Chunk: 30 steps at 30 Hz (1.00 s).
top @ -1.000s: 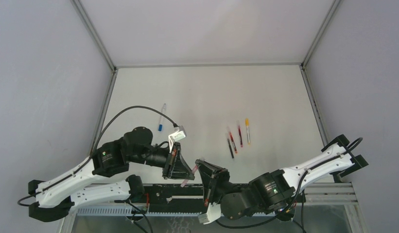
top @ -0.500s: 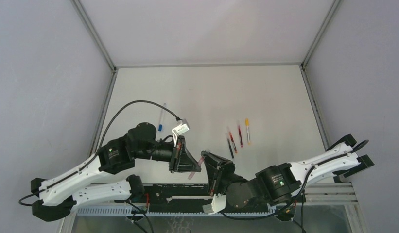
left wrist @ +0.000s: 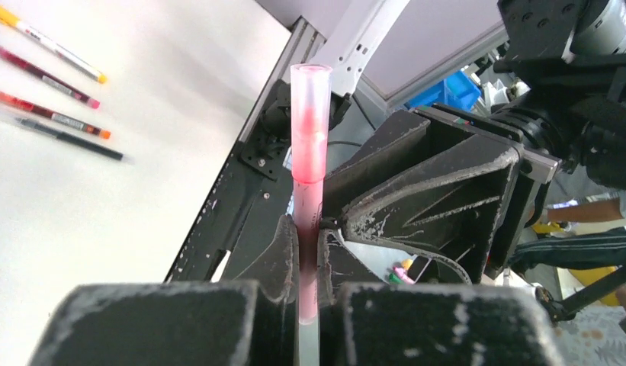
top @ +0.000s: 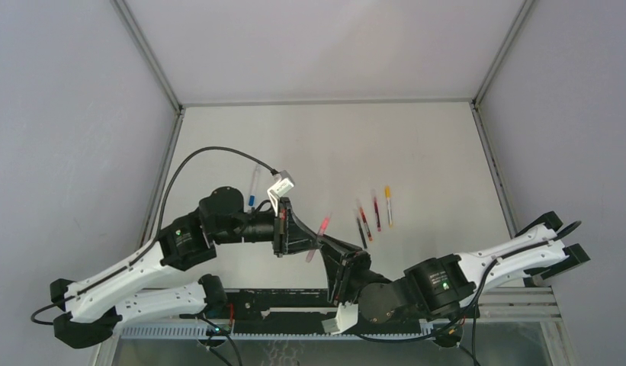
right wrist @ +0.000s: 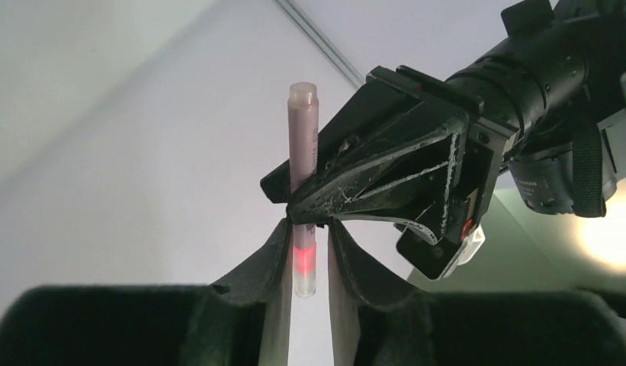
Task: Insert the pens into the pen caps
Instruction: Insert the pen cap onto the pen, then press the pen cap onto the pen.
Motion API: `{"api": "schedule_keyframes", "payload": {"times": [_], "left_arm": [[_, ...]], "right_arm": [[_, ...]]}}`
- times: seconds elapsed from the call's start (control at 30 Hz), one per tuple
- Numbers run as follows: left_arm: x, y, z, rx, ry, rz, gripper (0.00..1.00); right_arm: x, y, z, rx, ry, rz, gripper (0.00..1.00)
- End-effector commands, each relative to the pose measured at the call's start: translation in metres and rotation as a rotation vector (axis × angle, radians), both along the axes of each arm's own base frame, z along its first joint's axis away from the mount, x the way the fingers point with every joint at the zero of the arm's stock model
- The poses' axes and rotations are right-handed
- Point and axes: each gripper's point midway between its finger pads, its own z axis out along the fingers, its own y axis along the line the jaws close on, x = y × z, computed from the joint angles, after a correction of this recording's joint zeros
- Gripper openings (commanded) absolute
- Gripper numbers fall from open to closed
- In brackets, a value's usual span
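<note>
A pink pen [left wrist: 308,164] stands upright between my left gripper's [left wrist: 309,229] fingers, which are shut on its barrel. A translucent pink cap [left wrist: 310,107] sits on its top end. In the top view the pen [top: 319,232] is held above the table where the two grippers meet. My right gripper [right wrist: 306,232] faces the left one; the pen's clear lower end [right wrist: 303,267] hangs between its fingers with a gap on the right side. The left gripper [right wrist: 386,171] grips the pen just above the right fingertips. Several more pens [top: 374,215] lie on the table to the right.
A blue-ended pen [top: 253,187] lies on the table left of centre, behind the left arm. The black, red, dark red and yellow pens [left wrist: 54,91] lie side by side. A metal rail [top: 294,301] runs along the near table edge.
Both grippers have moved away from the near edge and to the right, carrying the pink pen between them. The pens on the table have not moved.
</note>
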Motion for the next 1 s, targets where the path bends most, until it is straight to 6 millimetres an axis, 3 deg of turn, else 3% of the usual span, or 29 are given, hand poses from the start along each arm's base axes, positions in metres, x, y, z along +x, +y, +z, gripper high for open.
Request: {"api": "schedule_keyframes", "payload": {"times": [0.0, 0.27, 0.37, 0.53, 0.63, 0.83, 0.87, 0.97], "left_arm": [[0.034, -0.01, 0.048, -0.186, -0.104, 0.139, 0.0], [0.039, -0.005, 0.04, -0.184, -0.1, 0.182, 0.0], [0.047, 0.004, 0.039, -0.19, -0.127, 0.247, 0.0], [0.059, 0.029, 0.054, -0.258, -0.202, 0.372, 0.0], [0.066, 0.038, 0.059, -0.267, -0.25, 0.423, 0.0], [0.066, 0.04, 0.06, -0.256, -0.305, 0.413, 0.0], [0.066, 0.04, 0.059, -0.252, -0.311, 0.409, 0.0], [0.065, 0.036, 0.058, -0.243, -0.327, 0.39, 0.0]], "right_arm": [[-0.025, 0.013, -0.01, -0.034, 0.034, 0.143, 0.28], [-0.02, 0.003, 0.016, 0.102, 0.075, 0.096, 0.3], [-0.018, -0.003, 0.024, 0.23, 0.22, 0.061, 0.3], [-0.033, -0.006, 0.029, 0.509, 0.674, 0.09, 0.28], [-0.033, -0.006, 0.048, 0.782, 1.0, 0.118, 0.3], [0.018, -0.033, 0.115, 1.468, 1.646, 0.073, 0.34], [0.028, -0.038, 0.123, 1.599, 1.82, 0.036, 0.37], [0.051, -0.033, 0.128, 1.709, 2.123, -0.106, 0.37]]}}
